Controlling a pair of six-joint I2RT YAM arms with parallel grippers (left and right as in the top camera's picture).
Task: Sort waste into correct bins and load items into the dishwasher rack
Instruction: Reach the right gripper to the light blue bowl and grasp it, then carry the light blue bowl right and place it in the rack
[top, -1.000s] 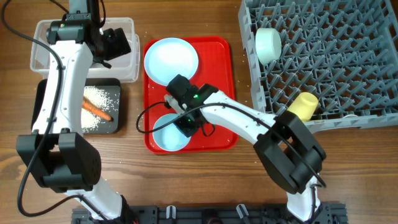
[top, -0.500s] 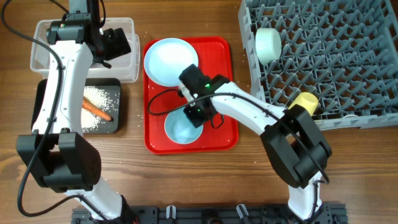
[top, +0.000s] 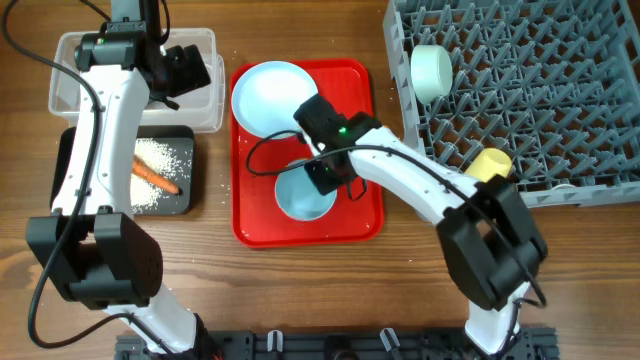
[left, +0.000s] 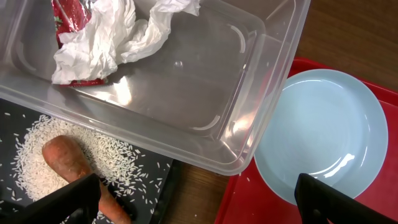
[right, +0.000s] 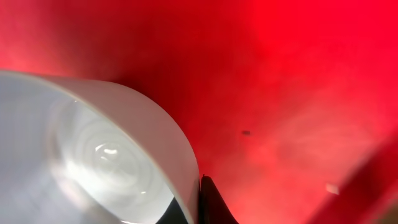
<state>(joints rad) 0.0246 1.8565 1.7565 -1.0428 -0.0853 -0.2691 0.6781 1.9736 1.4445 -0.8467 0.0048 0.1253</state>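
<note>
The right pincer (top: 320, 178) pinched the rim of the light blue bowl (top: 300, 200) over the near half of the red tray (top: 365, 150). One dark finger (right: 210, 200) pressed against the outside of the bowl's wall, and whether the bowl touched the tray could not be told. The large blue plate (top: 275, 97) lay flat at the tray's far end, just beside the bowl.

Across the table, the left pincer (top: 190, 68) hung over the clear tub (top: 75, 60) with its fingers spread wide and nothing between them. In one corner of the tub sat crumpled tissue (left: 118, 37) and a red-and-white wrapper (left: 68, 12). In the black tray (top: 185, 140), touching the tub, a carrot (top: 155, 175) lay on scattered rice (top: 155, 152).

In the grey rack (top: 540, 90), right of the red tray, the pale green bowl (top: 432, 72) stood on its side near the left wall. The yellow cup (top: 490, 167) lay at the near edge.
</note>
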